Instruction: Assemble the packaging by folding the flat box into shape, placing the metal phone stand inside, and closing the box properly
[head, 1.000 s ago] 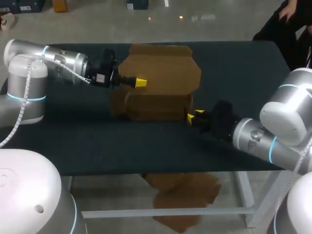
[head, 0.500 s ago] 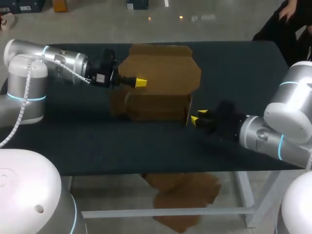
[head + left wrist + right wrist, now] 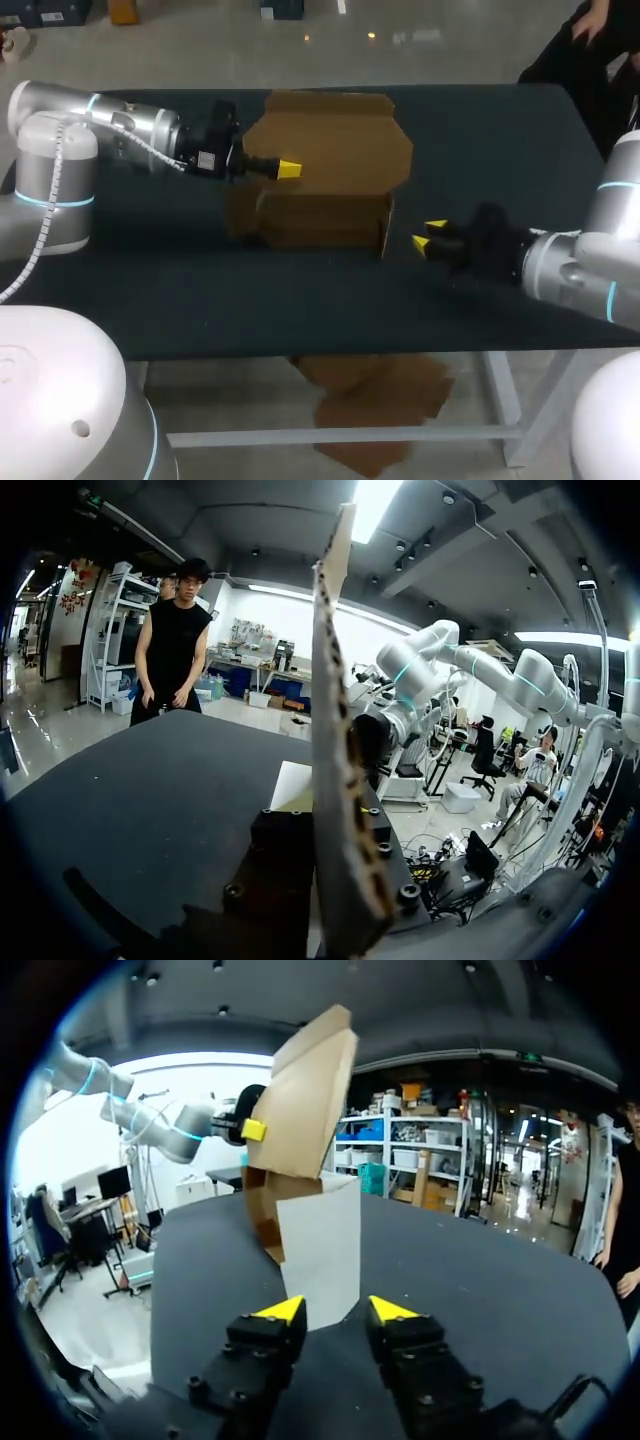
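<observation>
The brown cardboard box [image 3: 320, 215] stands in the middle of the dark table, its wide lid flap [image 3: 335, 140] raised behind it. My left gripper [image 3: 288, 169] is shut on the flap's left part. In the left wrist view the flap [image 3: 335, 730] runs edge-on out from between the fingers. My right gripper [image 3: 428, 235] stands open a little to the right of the box's right end, touching nothing. In the right wrist view the box's pale end panel [image 3: 320, 1245] lies just ahead of my right gripper [image 3: 337, 1310]. No metal phone stand shows in any view.
The dark table [image 3: 480, 140] has bare surface to the right of the box and along the front edge [image 3: 300, 330]. My left arm [image 3: 120, 130] reaches in low over the table's left part.
My right gripper has drawn back to the right, away from the box's right end. The left gripper and the flap have not moved.
</observation>
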`<state>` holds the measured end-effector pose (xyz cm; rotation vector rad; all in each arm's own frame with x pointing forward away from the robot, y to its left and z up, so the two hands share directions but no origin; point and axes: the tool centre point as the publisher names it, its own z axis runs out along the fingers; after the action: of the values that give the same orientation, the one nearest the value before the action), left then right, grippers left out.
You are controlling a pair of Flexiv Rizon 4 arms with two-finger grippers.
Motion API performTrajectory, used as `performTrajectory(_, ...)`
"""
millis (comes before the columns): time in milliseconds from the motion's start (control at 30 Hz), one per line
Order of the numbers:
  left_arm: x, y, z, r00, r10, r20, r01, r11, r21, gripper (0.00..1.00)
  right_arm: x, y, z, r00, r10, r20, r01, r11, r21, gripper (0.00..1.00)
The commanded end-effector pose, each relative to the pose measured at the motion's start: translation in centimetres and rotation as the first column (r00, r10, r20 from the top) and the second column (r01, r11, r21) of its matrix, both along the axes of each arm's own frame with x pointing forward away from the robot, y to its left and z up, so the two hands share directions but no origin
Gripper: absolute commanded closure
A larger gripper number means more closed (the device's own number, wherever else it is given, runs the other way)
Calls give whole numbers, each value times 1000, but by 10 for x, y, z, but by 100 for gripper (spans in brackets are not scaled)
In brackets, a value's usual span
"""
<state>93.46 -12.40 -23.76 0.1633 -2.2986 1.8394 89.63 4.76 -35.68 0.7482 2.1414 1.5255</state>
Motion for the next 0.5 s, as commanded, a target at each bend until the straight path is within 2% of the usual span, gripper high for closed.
performTrajectory(33, 0, 0, -2, 1000, -3, -1, 3, 1000, 1, 100, 12, 0, -5, 992, 124, -29, -124, 992, 2, 56)
performTrajectory(267, 0, 0, -2, 1000, -3, -1, 3, 1000, 1, 100, 29, 11, -10, 977, 212, -32, -213, 977, -13, 55)
performTrajectory(500, 0, 0, -2, 1000, -3, -1, 3, 1000, 1, 100, 36, 25, -12, 966, 257, -19, -258, 966, -16, 55)
